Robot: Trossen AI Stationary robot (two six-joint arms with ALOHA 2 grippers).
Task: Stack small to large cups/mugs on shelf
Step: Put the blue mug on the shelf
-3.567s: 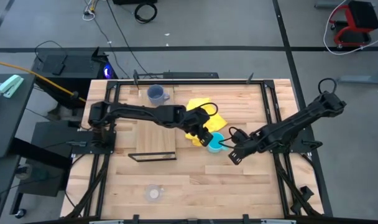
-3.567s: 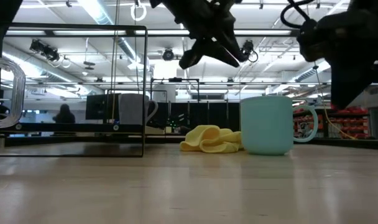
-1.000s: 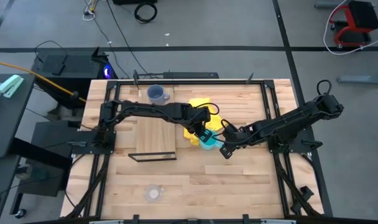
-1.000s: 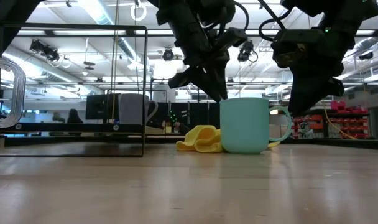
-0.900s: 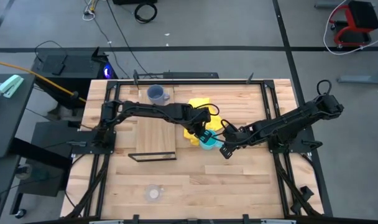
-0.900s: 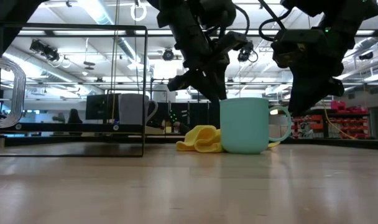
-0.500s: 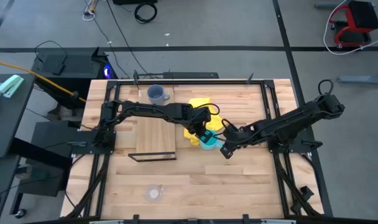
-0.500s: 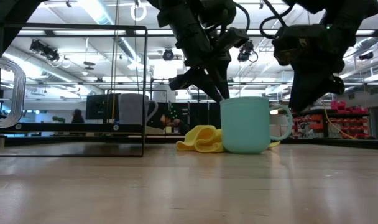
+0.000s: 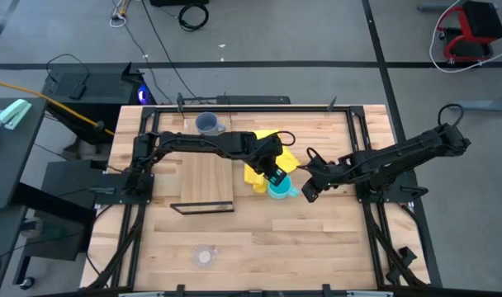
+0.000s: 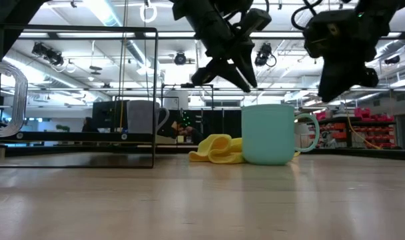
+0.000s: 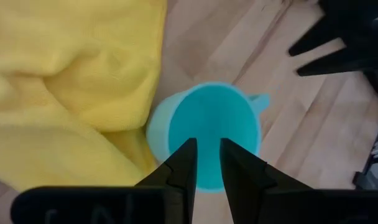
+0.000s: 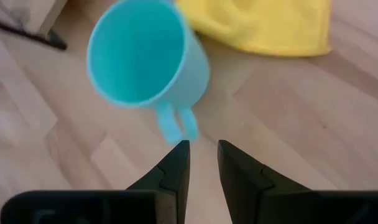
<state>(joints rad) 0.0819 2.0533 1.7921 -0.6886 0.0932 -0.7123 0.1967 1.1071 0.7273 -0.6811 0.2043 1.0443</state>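
The shelf [image 9: 207, 183] lies left of centre on the table [image 9: 333, 247], with the grey mug on it. The grey mug [image 9: 207, 124] stands at the shelf's far end, and the glass cup [image 9: 205, 256] stands near the front edge, well apart from both.

The left claw [image 9: 275, 176] hangs over the turquoise mug [image 9: 279, 189], raised clear of its rim in the low view. Its fingers [image 11: 181, 165] sit nearly together with a thin gap, clenched on nothing. The mug stands upright and mouth up at mid-table, touching the yellow cloth [image 9: 259, 162], with its long axis vertical. Its handle [image 9: 294, 194] points toward the right arm.

The right claw [image 9: 310, 190] hovers just beside that handle, lifted above the table. Its fingers [image 12: 174, 164] also sit close with a narrow gap, gripping nothing.

The step in hand looks like securing the turquoise mug, with nothing yet stacked. As a judgement, the next move calls for one claw to spread, come down over the rim or the handle, and close. With both claws crowding one mug, one arm likely needs to back away first. The mug must then be carried left to the shelf, and the cloth against its side could drag along.
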